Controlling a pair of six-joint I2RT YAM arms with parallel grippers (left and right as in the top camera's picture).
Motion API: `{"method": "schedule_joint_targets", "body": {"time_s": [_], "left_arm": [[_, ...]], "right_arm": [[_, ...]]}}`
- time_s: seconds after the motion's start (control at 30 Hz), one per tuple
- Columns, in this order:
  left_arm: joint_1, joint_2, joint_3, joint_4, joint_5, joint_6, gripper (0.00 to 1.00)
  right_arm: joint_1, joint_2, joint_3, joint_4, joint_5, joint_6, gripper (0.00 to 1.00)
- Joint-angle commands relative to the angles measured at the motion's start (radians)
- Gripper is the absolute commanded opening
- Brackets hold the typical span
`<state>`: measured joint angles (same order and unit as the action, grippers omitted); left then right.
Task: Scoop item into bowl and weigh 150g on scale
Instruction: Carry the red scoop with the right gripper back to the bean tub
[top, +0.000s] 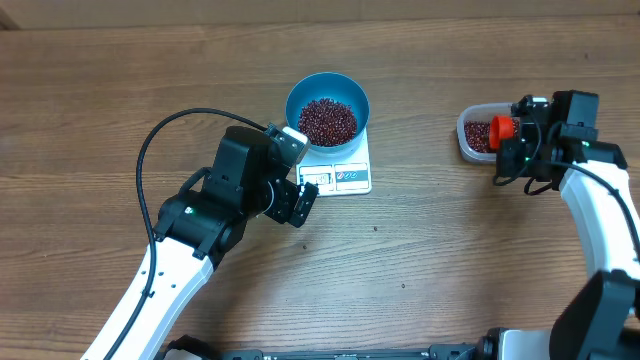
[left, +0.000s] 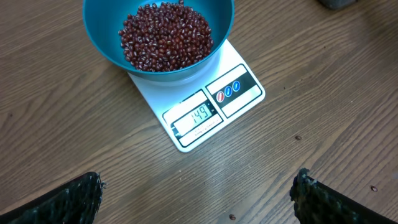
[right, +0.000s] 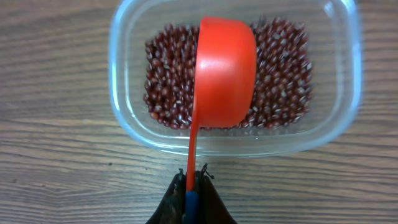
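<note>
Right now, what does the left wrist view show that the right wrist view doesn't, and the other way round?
Only the left wrist view: the blue bowl of beans on the scale, its display reading 149, and the open left fingers at the bottom corners.
Only the right wrist view: the red scoop, its handle pinched in the shut right fingers, over the clear container of beans.
Both: red-brown beans and the wooden table, but no single object in common.

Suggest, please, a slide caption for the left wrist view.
Blue bowl of red-brown beans sits on the white scale, display reading 149, seen between the open jaws of the left gripper.
</note>
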<state>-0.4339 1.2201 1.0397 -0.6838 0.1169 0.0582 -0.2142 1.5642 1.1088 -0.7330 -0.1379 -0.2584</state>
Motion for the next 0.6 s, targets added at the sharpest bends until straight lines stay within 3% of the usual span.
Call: {"method": "schedule_joint_targets", "body": {"time_s": [0.0,0.57], "left_arm": [[0.002,0.005,0.0,0.003,0.007,-0.01,1.0],[0.002,0.005,0.0,0.003,0.007,-0.01,1.0]], "right_arm": [[-0.002,0.047,0.003,0.015,0.003,0.008,0.04],[-0.06,0.072,0.013,0.047,-0.182,0.042,0.04]]}}
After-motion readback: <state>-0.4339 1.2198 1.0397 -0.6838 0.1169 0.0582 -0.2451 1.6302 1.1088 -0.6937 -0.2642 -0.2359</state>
